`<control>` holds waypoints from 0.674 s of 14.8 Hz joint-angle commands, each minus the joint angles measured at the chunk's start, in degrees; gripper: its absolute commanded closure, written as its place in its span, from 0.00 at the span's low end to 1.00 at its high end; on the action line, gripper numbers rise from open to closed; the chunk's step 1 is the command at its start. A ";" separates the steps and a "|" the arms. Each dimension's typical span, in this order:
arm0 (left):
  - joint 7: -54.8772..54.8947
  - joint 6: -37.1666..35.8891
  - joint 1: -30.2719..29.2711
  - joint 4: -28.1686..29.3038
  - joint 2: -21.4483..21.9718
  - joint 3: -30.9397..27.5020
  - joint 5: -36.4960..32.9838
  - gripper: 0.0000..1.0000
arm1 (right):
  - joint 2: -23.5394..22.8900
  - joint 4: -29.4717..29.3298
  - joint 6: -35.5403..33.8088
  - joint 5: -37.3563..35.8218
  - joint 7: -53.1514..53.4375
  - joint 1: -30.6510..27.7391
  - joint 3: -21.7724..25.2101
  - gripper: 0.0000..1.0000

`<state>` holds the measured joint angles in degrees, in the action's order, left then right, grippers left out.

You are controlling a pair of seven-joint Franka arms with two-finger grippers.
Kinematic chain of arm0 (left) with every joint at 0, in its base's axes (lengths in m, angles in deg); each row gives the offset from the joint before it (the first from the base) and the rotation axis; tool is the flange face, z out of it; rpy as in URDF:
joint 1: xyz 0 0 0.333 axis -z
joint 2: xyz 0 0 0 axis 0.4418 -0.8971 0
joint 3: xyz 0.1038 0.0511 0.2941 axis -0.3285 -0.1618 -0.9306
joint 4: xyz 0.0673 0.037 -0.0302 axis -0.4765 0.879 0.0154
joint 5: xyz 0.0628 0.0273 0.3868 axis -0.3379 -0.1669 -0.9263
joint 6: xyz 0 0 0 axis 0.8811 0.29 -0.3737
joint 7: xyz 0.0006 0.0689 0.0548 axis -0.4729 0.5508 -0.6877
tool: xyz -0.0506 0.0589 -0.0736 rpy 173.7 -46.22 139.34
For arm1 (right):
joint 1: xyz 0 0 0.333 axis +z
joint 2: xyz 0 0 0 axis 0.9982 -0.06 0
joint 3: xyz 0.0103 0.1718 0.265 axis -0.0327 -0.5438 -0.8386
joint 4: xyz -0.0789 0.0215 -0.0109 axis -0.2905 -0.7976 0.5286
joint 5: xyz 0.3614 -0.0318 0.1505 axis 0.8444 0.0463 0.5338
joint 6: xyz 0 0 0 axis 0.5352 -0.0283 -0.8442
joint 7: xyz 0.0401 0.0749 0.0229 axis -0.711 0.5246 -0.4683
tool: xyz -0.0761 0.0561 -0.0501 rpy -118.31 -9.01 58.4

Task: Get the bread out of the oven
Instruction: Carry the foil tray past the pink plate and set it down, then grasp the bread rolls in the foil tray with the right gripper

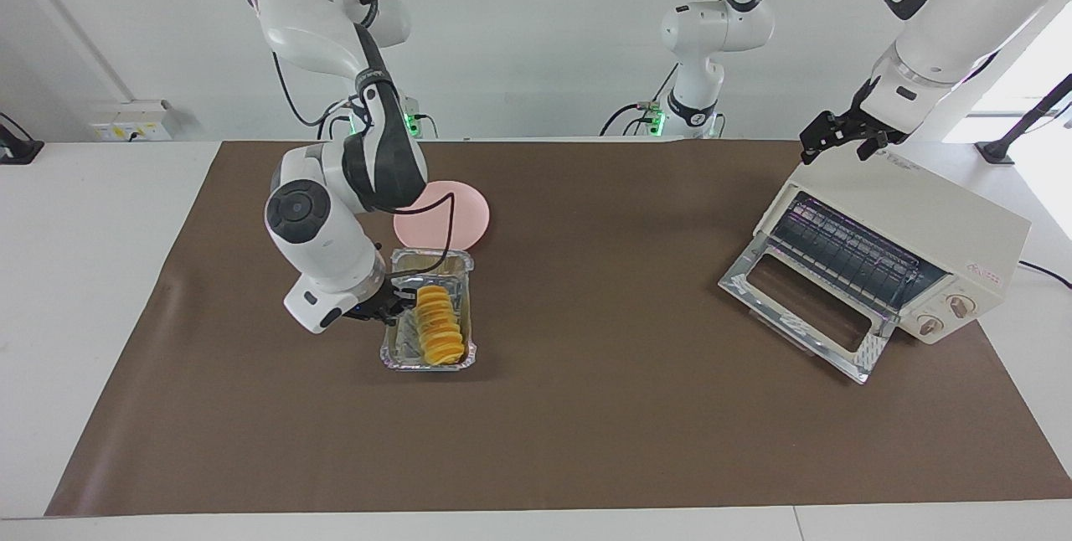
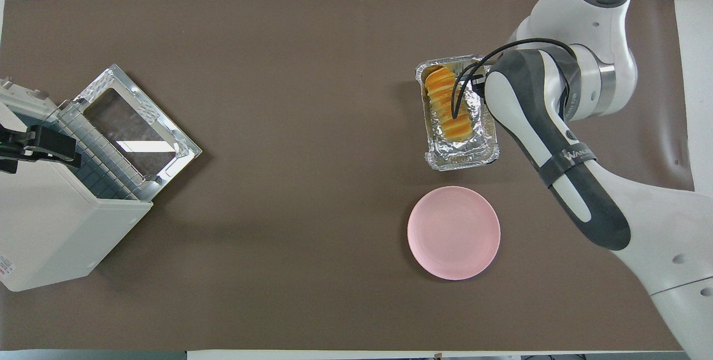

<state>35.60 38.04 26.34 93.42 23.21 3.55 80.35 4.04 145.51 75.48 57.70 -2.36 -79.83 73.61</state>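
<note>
The bread [image 1: 440,323] is a golden ridged loaf lying in a crinkled foil tray [image 1: 404,354] on the brown mat, toward the right arm's end of the table. It also shows in the overhead view [image 2: 445,105], inside the tray [image 2: 462,154]. My right gripper [image 1: 395,304] is low at the tray's rim, beside the bread, on the side toward the right arm's end; in the overhead view its wrist hides it. The cream-white oven [image 1: 913,223] stands at the left arm's end with its glass door [image 1: 804,306] dropped open and its wire rack bare. My left gripper [image 1: 837,147] hovers open over the oven's top.
A round pink plate [image 1: 461,210] lies empty on the mat next to the foil tray, nearer to the robots. In the overhead view the plate [image 2: 454,232] sits right of the middle and the oven [image 2: 55,226] at the table's left end. A brown mat [image 1: 586,407] covers the table.
</note>
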 commanded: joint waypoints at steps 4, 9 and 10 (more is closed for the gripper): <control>-0.02 -0.17 -0.12 0.58 1.17 0.09 -1.23 0.00 | 6.19 14.64 12.54 0.95 -4.32 -1.89 -0.61 1.00; -0.02 -0.17 -0.12 0.58 1.17 0.09 -1.23 0.00 | 6.38 14.76 13.00 0.87 -7.05 -2.34 -0.61 0.00; -0.02 -0.17 -0.12 0.58 1.17 0.09 -1.23 0.00 | 6.46 14.49 12.21 0.87 -6.61 -1.99 -0.52 0.00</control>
<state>35.60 38.04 26.34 93.42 23.22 3.55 80.31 8.64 158.13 87.42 57.75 -7.59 -81.46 73.59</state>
